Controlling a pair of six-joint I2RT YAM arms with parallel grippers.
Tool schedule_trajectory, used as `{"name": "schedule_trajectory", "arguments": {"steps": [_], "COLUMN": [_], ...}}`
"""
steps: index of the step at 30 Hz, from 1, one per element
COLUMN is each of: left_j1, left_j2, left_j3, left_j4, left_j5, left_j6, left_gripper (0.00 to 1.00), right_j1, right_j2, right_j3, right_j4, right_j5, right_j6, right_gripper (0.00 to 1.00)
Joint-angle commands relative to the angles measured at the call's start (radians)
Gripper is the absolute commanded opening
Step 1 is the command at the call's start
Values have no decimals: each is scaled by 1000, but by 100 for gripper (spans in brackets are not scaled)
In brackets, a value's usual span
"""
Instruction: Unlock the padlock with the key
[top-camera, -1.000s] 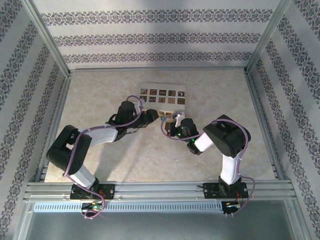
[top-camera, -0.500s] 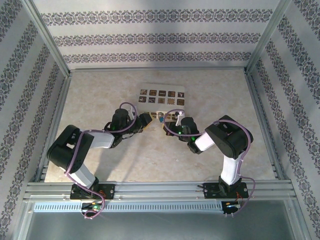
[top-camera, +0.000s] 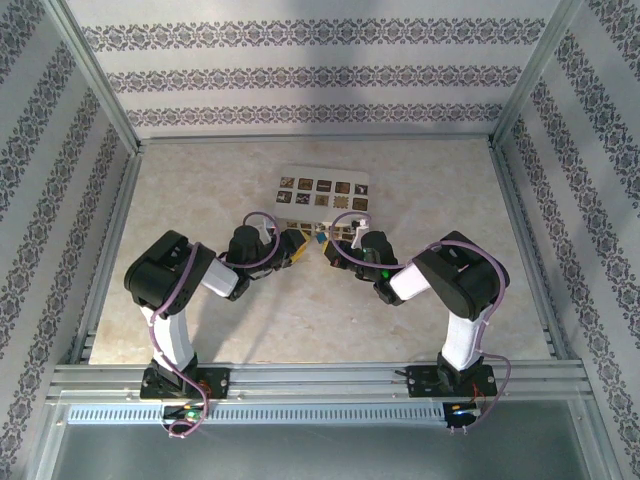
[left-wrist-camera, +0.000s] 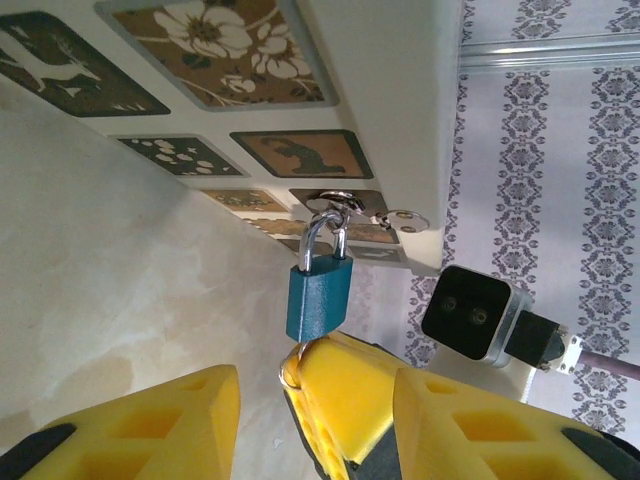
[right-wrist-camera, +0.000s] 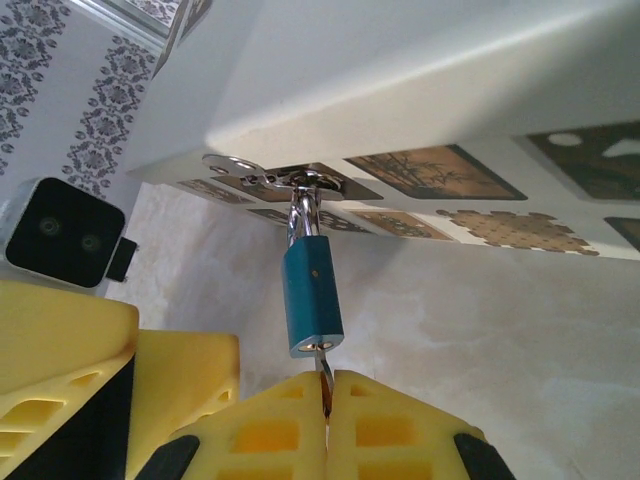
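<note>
**While hooked to the board by its shackle: padlock with key at its keyway**

Blue padlock (right-wrist-camera: 311, 298) fastened by its steel shackle (right-wrist-camera: 303, 215) to a metal fitting (right-wrist-camera: 285, 178) at the edge of a white board (right-wrist-camera: 420, 80) faced with patterned tiles, keyway end pointing away from the board; contact between body and surface (top-camera: 300, 330) not discernible. Right gripper (right-wrist-camera: 325, 385) closed flat on the key (right-wrist-camera: 321, 362), blade tip entering the keyway; depth of entry not readable. Left gripper (top-camera: 297, 246) close beside, jaws apart and holding nothing, yellow fingers (left-wrist-camera: 130, 425) standing to either side of the right gripper's tip, short of the padlock body.

Handling, as a judgement: rigid metal, light, not fragile; tethered only at the shackle, so likely to swing and twist with the key rather than resist it. Best taken across the two broad painted faces, about mid-body, clear of the keyway end and leaving the shackle free to spring. Faces smooth and probably slippery against the fingers; firm, square squeeze advisable. Risk if unbraced: body rolling in place, key turning nothing. Key thin and stiff; best pinched on its flat head, as here, and turned about the blade's own line to avoid bending or slipping out. Small torque probably sufficient.
</note>
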Motion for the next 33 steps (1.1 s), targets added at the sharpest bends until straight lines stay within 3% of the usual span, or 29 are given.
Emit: {"name": "schedule_trajectory", "arguments": {"steps": [1, 33], "left_j1": [2, -46], "left_j2": [39, 200], "left_j3": [17, 129], "left_j4": [131, 244], "left_j5": [2, -20], "left_j6": [-35, -106], "left_gripper": [43, 36], "right_j1": [-2, 36], "right_j2": [-46, -76], "right_j3": [18, 65], "right_j4": [50, 4], "right_j5": [-18, -19], "right_j6": [41, 183], "right_gripper": [0, 0]}}
